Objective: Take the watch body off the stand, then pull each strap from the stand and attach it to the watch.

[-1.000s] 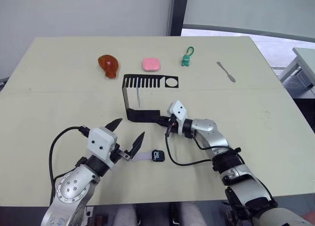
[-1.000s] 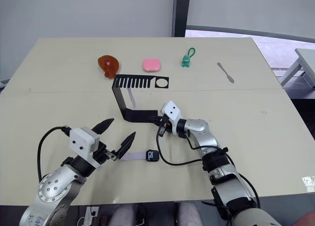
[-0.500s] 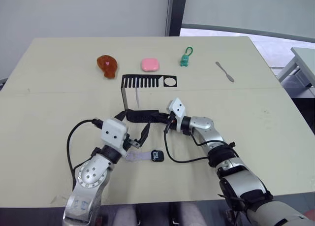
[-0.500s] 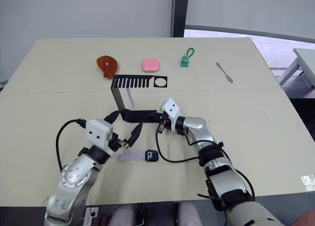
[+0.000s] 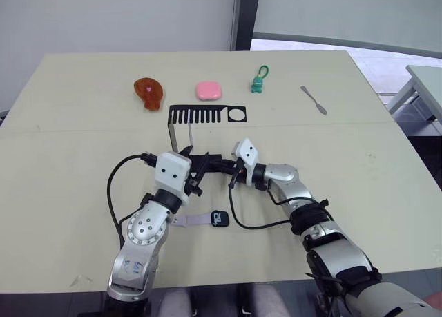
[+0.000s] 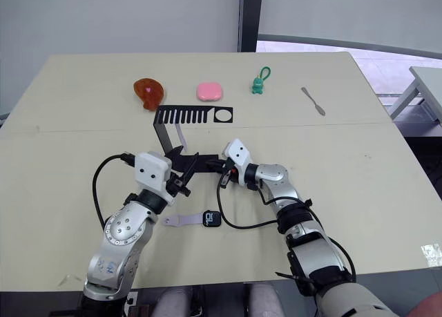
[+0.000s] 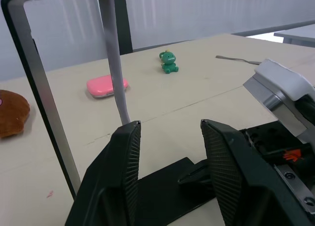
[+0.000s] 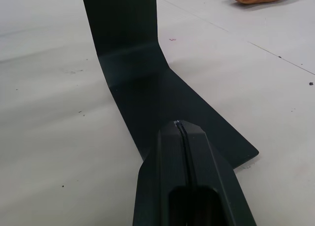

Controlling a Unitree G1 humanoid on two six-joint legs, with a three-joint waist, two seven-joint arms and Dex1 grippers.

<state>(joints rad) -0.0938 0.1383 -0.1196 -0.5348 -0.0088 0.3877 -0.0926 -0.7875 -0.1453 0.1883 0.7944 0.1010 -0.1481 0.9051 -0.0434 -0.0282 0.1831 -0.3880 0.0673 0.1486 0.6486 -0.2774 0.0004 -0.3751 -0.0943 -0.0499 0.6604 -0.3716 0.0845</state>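
Left pincer: parted, facing your pale lavender strap hanging from the black metal stand. Right pincer: clenched, pinning its base. Risk: stand tips if it slips. Black watch body: tabletop, before stand.

Stand: black thin metal bracket, upright on worktop, flat base toward robot, comb-slotted top bar with round hole at right end. One strap: pale whitish strip, hung vertically from top bar slot. Watch body: small black rounded square, light digits on screen, laid flat nearer robot than stand base. Second strap: pale strip, laid flat, joined to watch body's left side.
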